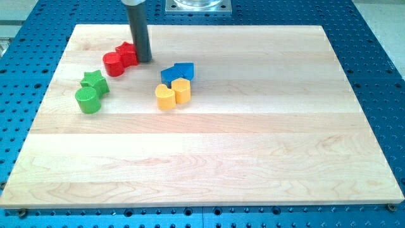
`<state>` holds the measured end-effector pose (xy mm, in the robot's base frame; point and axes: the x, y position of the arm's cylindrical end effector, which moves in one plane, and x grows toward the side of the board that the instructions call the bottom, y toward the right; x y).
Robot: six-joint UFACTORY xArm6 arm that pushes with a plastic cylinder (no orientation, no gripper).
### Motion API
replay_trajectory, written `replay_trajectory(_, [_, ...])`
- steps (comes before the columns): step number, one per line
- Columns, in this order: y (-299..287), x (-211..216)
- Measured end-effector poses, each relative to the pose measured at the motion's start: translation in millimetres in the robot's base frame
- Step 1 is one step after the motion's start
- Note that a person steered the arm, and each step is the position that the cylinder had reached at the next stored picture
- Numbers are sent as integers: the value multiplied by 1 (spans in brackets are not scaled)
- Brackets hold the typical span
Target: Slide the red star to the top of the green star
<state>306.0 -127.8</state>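
Observation:
The red star (127, 52) lies near the view's top left on the wooden board, touching a red round block (114, 64) at its lower left. The green star (94, 81) lies below and to the left of it, touching a green round block (87, 100). My tip (143, 60) stands right against the red star's right side. The rod hides part of the red star's right edge.
A blue block (184, 70) and a second blue block (169, 75) lie right of my tip, with a yellow heart-like block (165, 97) and a yellow block (181, 90) just below them. The wooden board (253, 158) rests on a blue perforated table.

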Motion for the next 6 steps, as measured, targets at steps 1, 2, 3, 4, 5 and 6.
replay_trajectory(1, [26,-32])
replay_trajectory(2, [-5,-28])
replay_trajectory(3, [-52,25])
replay_trajectory(4, [-45,4])
replay_trajectory(5, [-53,-24])
replay_trajectory(6, [-74,-2])
